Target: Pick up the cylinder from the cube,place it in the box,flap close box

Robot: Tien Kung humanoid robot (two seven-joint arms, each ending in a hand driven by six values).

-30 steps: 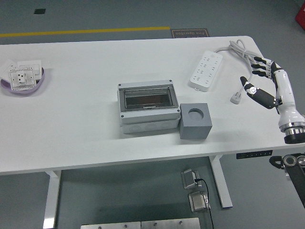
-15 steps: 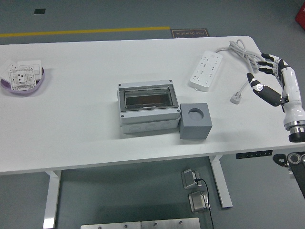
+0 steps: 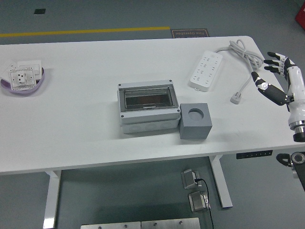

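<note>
While right robot hand [image 3: 279, 78] hangs spread, box [image 3: 148, 106] well apart leftward.

White surface [image 3: 86, 129] carrying, at centre, a grey box [image 3: 148, 107] with its clear lid lying closed; a grey cube [image 3: 195, 120] sitting just beside the box's right side; a power strip [image 3: 206, 70] and its cable lying far right; a purple bowl [image 3: 24, 78] of switch plates resting far left.
</note>
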